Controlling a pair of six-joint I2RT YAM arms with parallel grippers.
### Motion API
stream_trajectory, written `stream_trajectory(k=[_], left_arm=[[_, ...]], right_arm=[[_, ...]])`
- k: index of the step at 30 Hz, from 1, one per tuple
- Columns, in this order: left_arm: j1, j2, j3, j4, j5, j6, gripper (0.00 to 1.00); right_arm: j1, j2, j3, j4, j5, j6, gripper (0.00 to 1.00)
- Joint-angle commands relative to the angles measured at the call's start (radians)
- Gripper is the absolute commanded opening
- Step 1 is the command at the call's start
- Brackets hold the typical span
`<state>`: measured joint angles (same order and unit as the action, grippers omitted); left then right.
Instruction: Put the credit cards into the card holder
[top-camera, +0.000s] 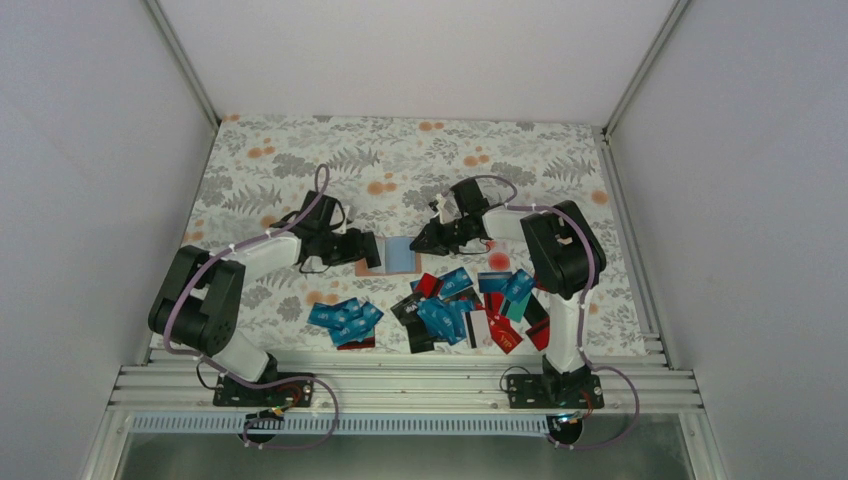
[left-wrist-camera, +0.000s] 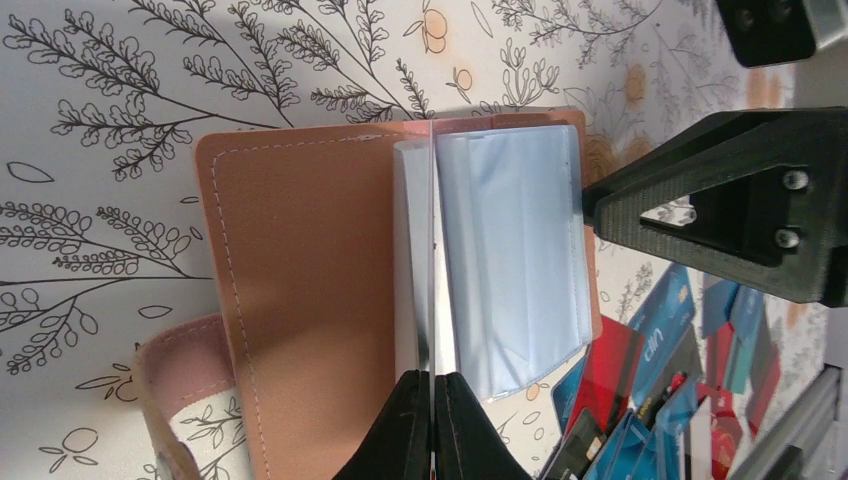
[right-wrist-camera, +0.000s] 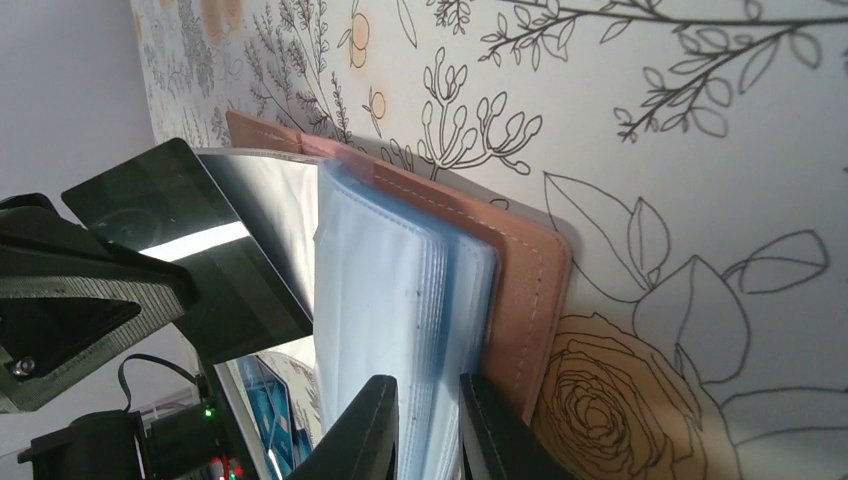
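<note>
The card holder (top-camera: 370, 264) lies open on the floral cloth, its tan cover (left-wrist-camera: 300, 290) flat and its pale blue sleeves (left-wrist-camera: 510, 250) fanned to the right. My left gripper (left-wrist-camera: 432, 376) is shut on a dark glossy credit card (right-wrist-camera: 205, 255), held on edge at the holder's spine. The right gripper (right-wrist-camera: 430, 388) comes from the opposite side, its fingers parted around the stack of sleeves (right-wrist-camera: 400, 290). Loose credit cards, blue, teal, red and black, lie in two heaps (top-camera: 345, 320) (top-camera: 470, 305) nearer the arm bases.
The floral cloth (top-camera: 400, 160) covers the table between white side walls. An aluminium rail (top-camera: 400, 385) runs along the near edge by the arm bases. The right arm's elbow (top-camera: 560, 250) hangs over the larger card heap.
</note>
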<state>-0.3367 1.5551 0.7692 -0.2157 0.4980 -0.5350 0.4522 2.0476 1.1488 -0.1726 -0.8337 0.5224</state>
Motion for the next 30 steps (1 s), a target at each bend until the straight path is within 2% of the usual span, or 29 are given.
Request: stream_trajectory(k=[1, 10, 30], left_arm=[[0.031, -0.011, -0.034, 0.106, 0.109, -0.01, 0.02], [0.07, 0.02, -0.068, 0.232, 0.259, -0.085, 0.02], [0.068, 0.094, -0.057, 0.239, 0.227, -0.085, 0.02]], right_arm=[[0.009, 0.03, 0.017, -0.006, 0.015, -0.042, 0.18], [0.009, 0.029, 0.001, 0.0, 0.043, -0.035, 0.17], [0.006, 0.006, -0.027, 0.016, 0.047, -0.028, 0.17]])
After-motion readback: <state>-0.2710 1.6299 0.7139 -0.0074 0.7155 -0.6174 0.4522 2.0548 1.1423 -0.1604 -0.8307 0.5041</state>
